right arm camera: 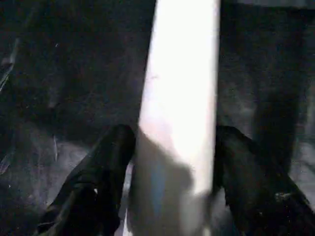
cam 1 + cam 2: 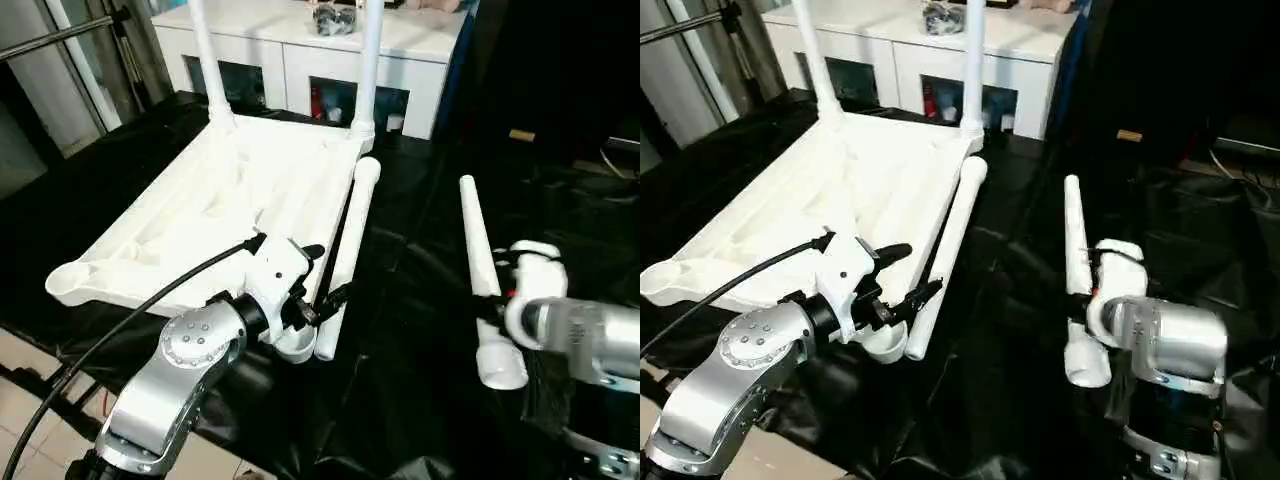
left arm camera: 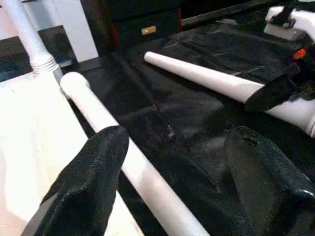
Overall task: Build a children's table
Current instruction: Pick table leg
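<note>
Right gripper (image 1: 170, 142) straddles a loose leg (image 2: 482, 262) that lies on the black sheet (image 2: 420, 300); its two fingers (image 1: 106, 157) stand on either side of the tube, and whether they press it or stand just clear cannot be told. Seen from the head, that gripper sits over the leg's near, thicker end.

Left gripper (image 2: 325, 278) hangs spread with nothing between its fingers (image 3: 98, 162), at the near corner socket (image 2: 298, 345) of the tabletop (image 2: 200, 215). One finger is over the tabletop's edge, the other over the sheet.

Upside down, the tabletop rests on the sheet with its ribbed underside up. Two legs stand upright in its far corner sockets, one on the left (image 2: 208, 60) and one on the right (image 2: 368, 65). A fourth leg (image 2: 348, 255) lies along the tabletop's right edge, just beside it, passing beneath the left fingers. A white cabinet (image 2: 300, 60) stands behind.
</note>
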